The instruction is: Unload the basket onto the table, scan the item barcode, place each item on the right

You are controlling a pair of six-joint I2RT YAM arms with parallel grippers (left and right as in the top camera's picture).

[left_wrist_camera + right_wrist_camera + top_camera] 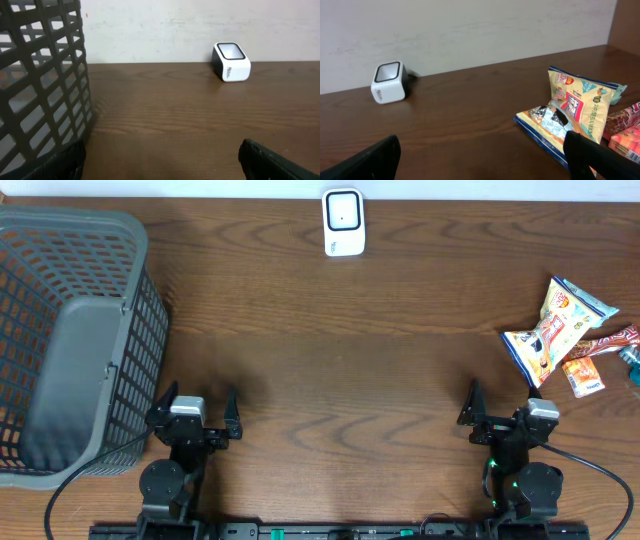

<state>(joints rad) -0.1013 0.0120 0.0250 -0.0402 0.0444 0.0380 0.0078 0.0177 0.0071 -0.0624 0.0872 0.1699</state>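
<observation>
Overhead: wood bench (350, 365). Left gripper (200, 395) sits near the front edge, left of centre, jaws spread wide and holding nothing. Right gripper (500, 405) is near the front edge toward the right, also spread and holding nothing. White barcode scanner (343, 222) stands at mid back edge. Snack bag (558, 330) lies by the right edge, touching a red wrapper (612, 340) and an orange packet (583, 377), just ahead of the right gripper. Grey basket (140, 290) fills the back-left corner.

Left wrist: fingers (272, 160) show at the lower corners with bare bench between them. Basket wall is at left, scanner at the back edge.

Right wrist: fingers (365, 160) are spread at the lower corners. The crumpled snack bag lies just ahead of the right-hand finger. Scanner is far left at the back edge.
</observation>
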